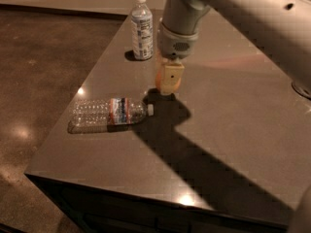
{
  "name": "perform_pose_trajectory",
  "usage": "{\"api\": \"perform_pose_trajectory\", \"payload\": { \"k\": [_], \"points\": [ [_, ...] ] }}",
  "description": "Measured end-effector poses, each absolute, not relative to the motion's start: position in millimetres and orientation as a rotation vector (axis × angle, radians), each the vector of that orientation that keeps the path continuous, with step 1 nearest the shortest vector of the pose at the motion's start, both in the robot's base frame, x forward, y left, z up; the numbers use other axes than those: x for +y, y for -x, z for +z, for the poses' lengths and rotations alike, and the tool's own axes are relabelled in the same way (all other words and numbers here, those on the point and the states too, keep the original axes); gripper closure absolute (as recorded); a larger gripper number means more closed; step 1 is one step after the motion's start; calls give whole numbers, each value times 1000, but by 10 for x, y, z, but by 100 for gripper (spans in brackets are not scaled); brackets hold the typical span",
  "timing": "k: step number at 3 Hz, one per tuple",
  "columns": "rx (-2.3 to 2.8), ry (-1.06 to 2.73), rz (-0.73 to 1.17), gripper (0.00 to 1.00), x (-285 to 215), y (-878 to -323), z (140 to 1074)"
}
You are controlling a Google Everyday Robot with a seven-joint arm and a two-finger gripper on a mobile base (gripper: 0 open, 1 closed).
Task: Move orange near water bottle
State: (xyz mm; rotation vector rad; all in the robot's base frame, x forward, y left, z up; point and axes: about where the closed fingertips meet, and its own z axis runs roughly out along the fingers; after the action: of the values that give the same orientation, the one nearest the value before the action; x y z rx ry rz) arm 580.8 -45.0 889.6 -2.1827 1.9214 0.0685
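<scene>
The water bottle (109,113) lies on its side near the table's left edge, its white cap pointing right. It is clear and ribbed, with a red-and-blue label band. My gripper (169,88) hangs straight down just right of and behind the cap. It is shut on the orange (158,77), whose skin shows at either side of the pale fingers (171,76). The orange is low over the table, about a hand's width from the bottle cap.
An upright bottle with a pale white-blue label (142,27) stands at the back left of the dark table (233,130), just behind the gripper. A dark round object (302,89) sits at the right edge. My arm's shadow falls across the table's middle.
</scene>
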Motion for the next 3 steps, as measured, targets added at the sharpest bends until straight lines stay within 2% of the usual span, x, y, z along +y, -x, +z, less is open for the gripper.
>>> {"api": "perform_pose_trajectory", "payload": {
  "k": [3],
  "points": [
    [1679, 2508, 167, 100, -25, -5783, 8692]
  ]
}}
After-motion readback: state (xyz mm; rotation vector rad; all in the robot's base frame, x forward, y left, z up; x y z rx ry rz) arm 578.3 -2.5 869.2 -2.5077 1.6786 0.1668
